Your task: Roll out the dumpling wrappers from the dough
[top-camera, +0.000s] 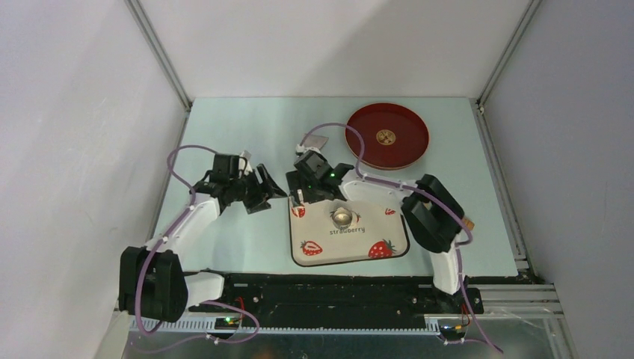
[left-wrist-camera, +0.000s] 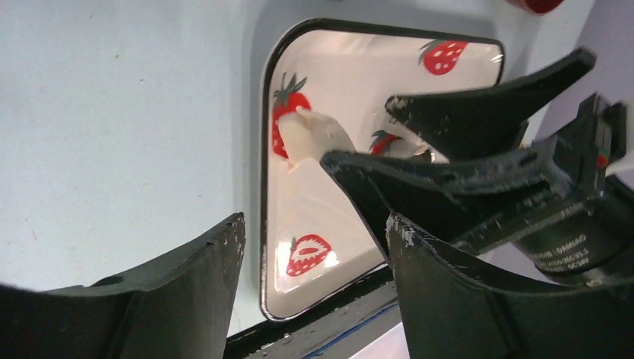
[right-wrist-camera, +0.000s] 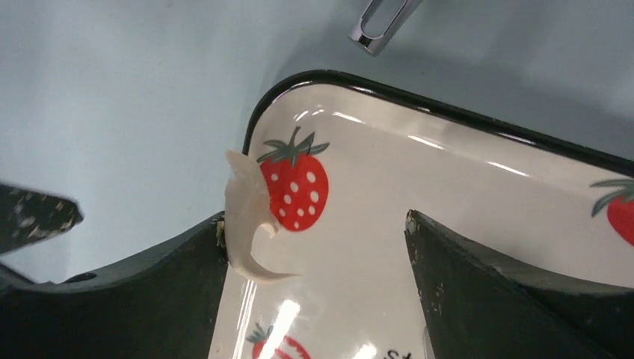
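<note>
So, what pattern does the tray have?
White tray with red strawberries and a black rim, clearest in the right wrist view.

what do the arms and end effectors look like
white links with bulky black joints on the left arm and right arm, a purple cable looped along each. left end effector and right end effector: two broad curved black fingers, scuffed with pale flecks
</note>
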Robot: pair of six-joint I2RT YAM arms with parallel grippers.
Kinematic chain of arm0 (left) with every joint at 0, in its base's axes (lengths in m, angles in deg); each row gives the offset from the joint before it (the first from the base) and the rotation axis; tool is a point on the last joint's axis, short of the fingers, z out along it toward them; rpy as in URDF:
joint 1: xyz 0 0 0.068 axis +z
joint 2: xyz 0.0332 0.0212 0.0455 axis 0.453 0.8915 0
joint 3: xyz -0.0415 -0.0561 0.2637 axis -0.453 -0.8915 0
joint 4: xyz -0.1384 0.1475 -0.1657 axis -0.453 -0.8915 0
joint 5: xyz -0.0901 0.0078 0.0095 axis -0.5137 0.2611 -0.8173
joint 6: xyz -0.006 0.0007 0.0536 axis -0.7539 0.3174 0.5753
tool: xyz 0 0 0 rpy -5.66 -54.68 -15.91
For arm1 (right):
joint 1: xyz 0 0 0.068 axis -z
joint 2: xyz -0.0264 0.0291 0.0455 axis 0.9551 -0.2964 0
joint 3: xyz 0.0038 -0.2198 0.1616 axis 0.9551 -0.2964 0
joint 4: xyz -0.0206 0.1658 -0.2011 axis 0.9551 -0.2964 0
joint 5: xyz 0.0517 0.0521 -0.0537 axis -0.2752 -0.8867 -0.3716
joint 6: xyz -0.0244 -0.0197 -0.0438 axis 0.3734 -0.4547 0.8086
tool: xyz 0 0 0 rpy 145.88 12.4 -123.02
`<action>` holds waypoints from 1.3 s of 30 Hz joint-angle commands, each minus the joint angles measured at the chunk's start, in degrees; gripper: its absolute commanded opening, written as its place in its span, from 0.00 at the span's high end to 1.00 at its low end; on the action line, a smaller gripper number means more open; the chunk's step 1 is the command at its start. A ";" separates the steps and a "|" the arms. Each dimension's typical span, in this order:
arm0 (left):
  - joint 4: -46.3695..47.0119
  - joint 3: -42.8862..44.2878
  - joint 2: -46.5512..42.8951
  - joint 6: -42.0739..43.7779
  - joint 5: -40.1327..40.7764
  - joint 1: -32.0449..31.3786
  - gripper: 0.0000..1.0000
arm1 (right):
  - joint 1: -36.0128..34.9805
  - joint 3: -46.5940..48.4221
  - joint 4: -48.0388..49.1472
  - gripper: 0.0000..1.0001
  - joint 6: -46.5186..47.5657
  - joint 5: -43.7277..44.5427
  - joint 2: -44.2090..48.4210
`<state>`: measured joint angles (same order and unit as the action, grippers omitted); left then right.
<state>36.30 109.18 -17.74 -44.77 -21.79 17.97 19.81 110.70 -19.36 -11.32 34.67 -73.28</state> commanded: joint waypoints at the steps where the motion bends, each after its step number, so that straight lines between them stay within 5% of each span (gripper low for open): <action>1: -1.19 -2.59 -1.03 2.86 1.65 0.37 0.29 | -1.12 8.09 -10.60 0.09 2.98 3.39 -6.55; 8: -1.12 -7.41 -2.28 3.00 3.47 -0.05 0.45 | 0.79 6.19 -11.60 0.03 1.36 2.94 -5.21; 16: -0.34 -5.75 1.86 2.99 4.13 -5.27 0.47 | 2.87 3.87 -11.47 0.00 1.08 0.52 -0.64; 24: 1.64 -2.58 10.54 2.30 6.65 -10.87 0.47 | 8.09 0.17 -8.97 0.01 -0.12 -7.23 10.58; 29: 2.98 -0.31 15.79 3.46 7.07 -11.94 0.61 | 15.69 -5.10 -10.88 0.01 -0.69 -12.58 18.71; 36: 2.89 4.90 22.25 6.83 6.54 -12.04 0.72 | 29.75 -19.38 -13.10 0.08 -0.33 -22.05 29.71; 39: 2.90 6.56 24.25 7.31 5.83 -12.04 0.76 | 32.89 -26.01 -11.41 0.21 -0.37 -26.05 31.43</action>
<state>37.99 112.77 4.53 -39.92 -15.67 6.32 50.21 90.90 -30.44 -11.19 16.63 -43.86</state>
